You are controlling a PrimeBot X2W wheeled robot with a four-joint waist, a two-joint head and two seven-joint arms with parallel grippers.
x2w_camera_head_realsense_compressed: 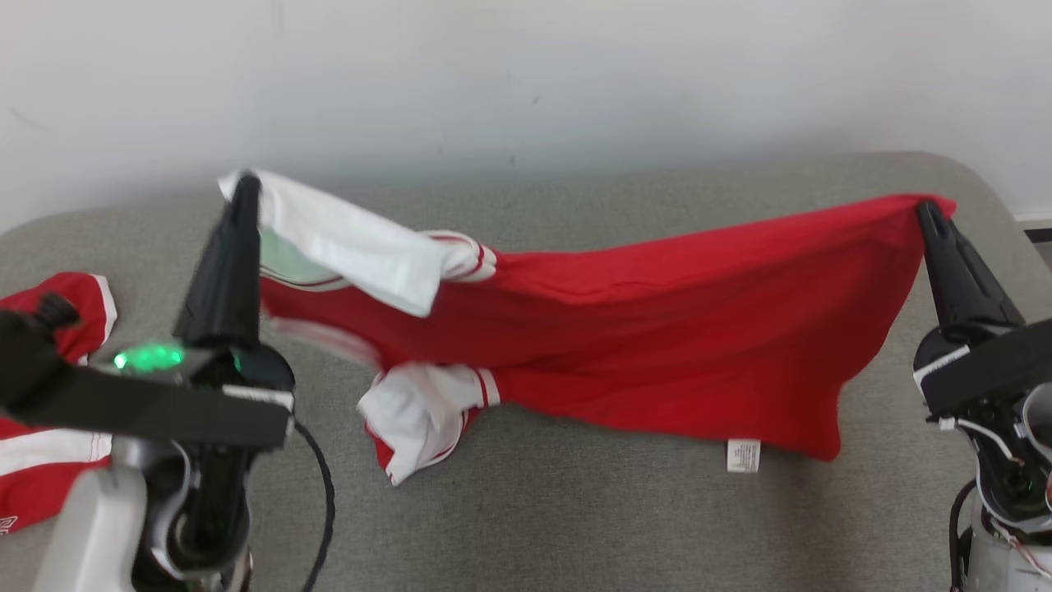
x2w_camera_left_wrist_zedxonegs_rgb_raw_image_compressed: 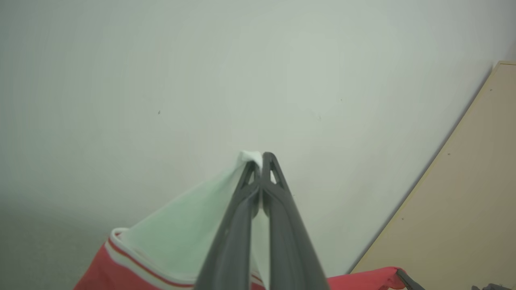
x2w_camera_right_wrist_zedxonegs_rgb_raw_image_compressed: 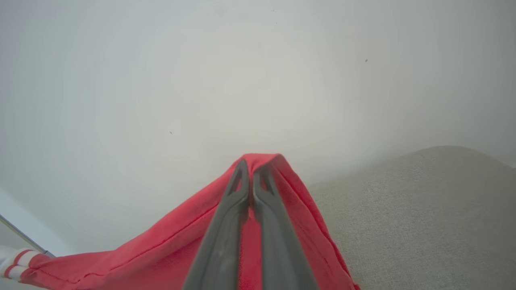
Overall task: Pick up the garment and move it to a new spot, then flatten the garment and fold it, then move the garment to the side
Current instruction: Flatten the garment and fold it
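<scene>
Two grippers hoist the garment (x2w_camera_head_realsense_compressed: 657,345) — flattening and fold not yet begun

The pick-up looks done. Judged from how the cloth hangs, the spreading, the fold and the move to the side are all left to do. A pale wall (x2w_camera_head_realsense_compressed: 526,74) backs the scene, with a tan board (x2w_camera_left_wrist_zedxonegs_rgb_raw_image_compressed: 463,193) at its edge in the left wrist view. Below it runs a grey padded surface (x2w_camera_head_realsense_compressed: 575,518) with rounded corners. Across this the garment, a red shirt with white, red-striped sleeves, is strung between the two arms. Its upper edge is in the air and its lower edge sags down to the grey, one sleeve crumpled beneath. A second red-and-white garment (x2w_camera_head_realsense_compressed: 41,493) lies apart at the surface's left end. The left gripper (x2w_camera_head_realsense_compressed: 245,185) is clamped on a white sleeve at the raised left end. The right gripper (x2w_camera_head_realsense_compressed: 929,210) is pinched on the red corner at the far right — each with its fingers pressed together through cloth. Smallest of all, a white label (x2w_camera_head_realsense_compressed: 743,455) shows at the lower edge.
</scene>
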